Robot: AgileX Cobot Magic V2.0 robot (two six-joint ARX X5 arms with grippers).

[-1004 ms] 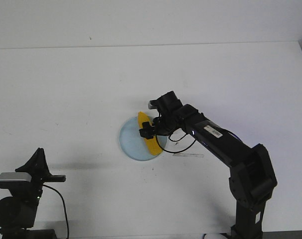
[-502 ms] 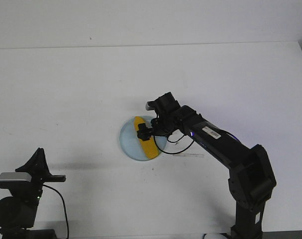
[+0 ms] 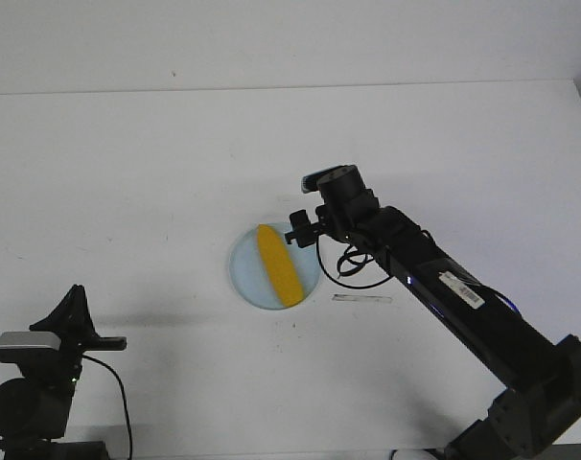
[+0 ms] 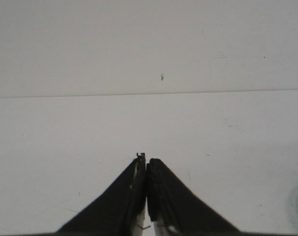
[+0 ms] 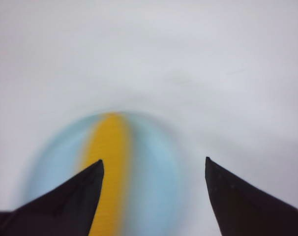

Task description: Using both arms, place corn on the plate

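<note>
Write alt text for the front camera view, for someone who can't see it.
A yellow corn lies diagonally on a pale blue plate at the middle of a white table. The right gripper, open, hangs just beside the plate's far right edge, holding nothing. The left arm sits folded at the near left corner, away from the plate.

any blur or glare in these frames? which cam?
Right wrist view: heavy blur, corn and plate smeared, only the open right end effector edges crisp. Left wrist view: sharp, left end effector shut. Front view: sharp, even light, soft shadows, no glare.
</note>
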